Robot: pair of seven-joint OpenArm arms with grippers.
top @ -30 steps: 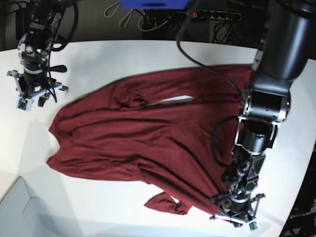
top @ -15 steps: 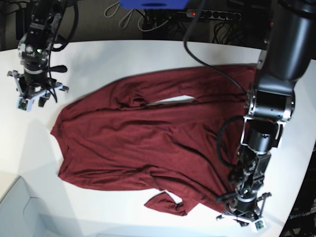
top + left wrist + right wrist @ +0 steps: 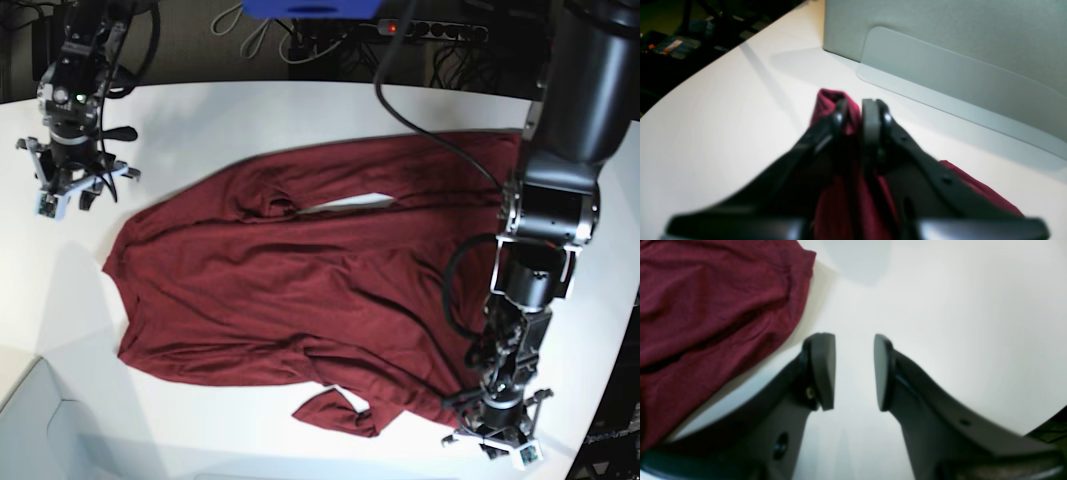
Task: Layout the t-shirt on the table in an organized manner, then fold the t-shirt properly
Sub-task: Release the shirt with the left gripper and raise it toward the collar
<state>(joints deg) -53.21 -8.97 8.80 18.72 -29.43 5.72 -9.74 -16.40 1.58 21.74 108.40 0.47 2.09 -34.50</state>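
The dark red t-shirt (image 3: 300,270) lies spread across the white table (image 3: 300,110), with wrinkles and a folded sleeve end near the front. My left gripper (image 3: 497,440) is at the shirt's front right corner. In the left wrist view its jaws (image 3: 855,110) stand slightly apart, with a bunched fold of the t-shirt (image 3: 826,96) still between them. My right gripper (image 3: 65,190) hovers at the far left, off the cloth. In the right wrist view it (image 3: 853,370) is open over bare table (image 3: 940,306), and the t-shirt (image 3: 706,306) edge lies to its left.
A light grey panel (image 3: 940,50) rises from the table just beyond the left gripper. A grey box corner (image 3: 40,430) sits at the front left. A power strip and cables (image 3: 430,30) run behind the table. The table's curved edge (image 3: 600,400) is close to the left gripper.
The left arm dragged the shirt's corner toward the front right, pulling the cloth's left edge inward. Its jaws have since parted a little. The right gripper stayed at about the same height.
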